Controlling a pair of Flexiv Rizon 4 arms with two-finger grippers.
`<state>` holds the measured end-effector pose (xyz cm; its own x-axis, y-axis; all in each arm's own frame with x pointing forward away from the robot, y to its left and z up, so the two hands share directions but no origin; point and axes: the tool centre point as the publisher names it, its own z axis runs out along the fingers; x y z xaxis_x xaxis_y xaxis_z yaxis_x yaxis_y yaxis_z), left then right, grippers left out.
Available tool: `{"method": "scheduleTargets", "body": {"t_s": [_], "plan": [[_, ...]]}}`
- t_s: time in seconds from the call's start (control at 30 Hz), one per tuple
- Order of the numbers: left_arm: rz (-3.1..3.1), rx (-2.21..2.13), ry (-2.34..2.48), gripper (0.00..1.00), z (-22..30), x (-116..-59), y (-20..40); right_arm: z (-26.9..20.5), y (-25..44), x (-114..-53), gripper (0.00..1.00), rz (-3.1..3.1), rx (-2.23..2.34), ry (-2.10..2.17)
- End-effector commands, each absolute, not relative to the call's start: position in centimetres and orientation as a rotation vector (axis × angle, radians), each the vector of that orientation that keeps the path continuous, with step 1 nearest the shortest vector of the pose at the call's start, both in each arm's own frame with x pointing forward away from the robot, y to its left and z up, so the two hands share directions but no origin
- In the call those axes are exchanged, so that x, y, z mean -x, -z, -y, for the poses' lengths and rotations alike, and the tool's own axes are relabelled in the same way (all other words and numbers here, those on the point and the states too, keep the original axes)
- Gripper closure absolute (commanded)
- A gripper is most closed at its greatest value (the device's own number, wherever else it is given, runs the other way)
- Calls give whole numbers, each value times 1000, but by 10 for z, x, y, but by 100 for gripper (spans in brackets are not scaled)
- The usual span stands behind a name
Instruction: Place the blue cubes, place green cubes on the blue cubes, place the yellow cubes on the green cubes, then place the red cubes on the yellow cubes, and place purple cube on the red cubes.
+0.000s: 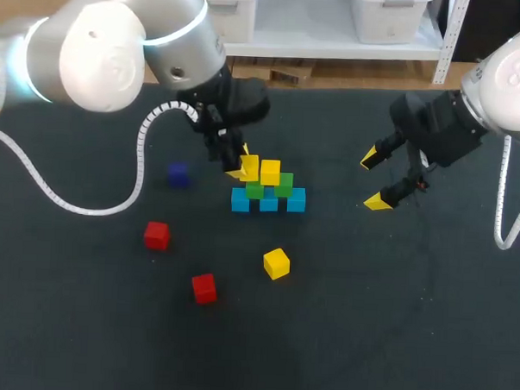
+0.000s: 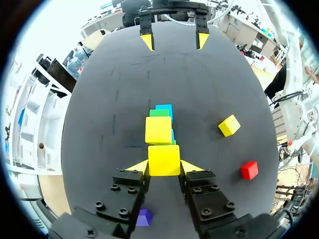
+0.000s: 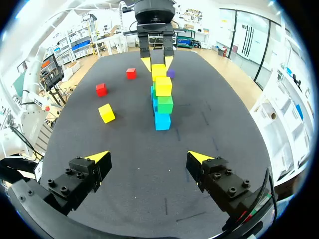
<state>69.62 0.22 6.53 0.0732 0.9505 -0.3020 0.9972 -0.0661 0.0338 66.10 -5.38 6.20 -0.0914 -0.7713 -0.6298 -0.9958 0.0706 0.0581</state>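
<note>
Yellow first: the held yellow cube (image 2: 163, 159) is gripped by the left pincer (image 2: 164, 166), one yellow-tipped finger flat on each side face, gap exactly one cube wide. It is at the top of the stack (image 3: 163, 102) mid-worktop (image 1: 392, 322), over the green layer. In the head view it is hard against the stacked yellow cube (image 1: 270, 172) at its 3 o'clock. Can't tell if its underside touches green.

Counts:
- blue cubes (image 1: 268, 203): three, in a row on the worktop, forming the base.
- green cubes (image 1: 284, 184): two, sitting on the blue row.
- yellow: three in all. One is held and one is stacked. The loose yellow cube (image 1: 276, 263) lies on the worktop at 6 o'clock from the stack, apart from it and slightly turned.
- red cubes (image 1: 156, 234): two, both loose on the worktop at roughly 7 to 8 o'clock from the stack, apart from each other.
- purple cube (image 1: 178, 174): one, on the worktop at 9 o'clock from the stack, near the left arm.

The right pincer (image 3: 149, 158) is spread wide with nothing between its fingers. It hangs over the worktop at 3 o'clock from the stack, well apart from it. In its own wrist view the stack is straight ahead, with the left pincer on the far side.
</note>
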Motion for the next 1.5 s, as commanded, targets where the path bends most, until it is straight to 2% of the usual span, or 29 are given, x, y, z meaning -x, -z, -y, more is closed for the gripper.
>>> {"method": "scheduleTargets", "body": {"t_s": [0.03, 1.5], "plan": [[-1970, -2129, 302, 100, 0, -702, -64, 54, -61, -662, 0, -1915, 1751, -688], [-1957, -2136, 340, 100, -3, -702, -57, 54, -61, -662, 0, -1915, 1751, -688]]}}
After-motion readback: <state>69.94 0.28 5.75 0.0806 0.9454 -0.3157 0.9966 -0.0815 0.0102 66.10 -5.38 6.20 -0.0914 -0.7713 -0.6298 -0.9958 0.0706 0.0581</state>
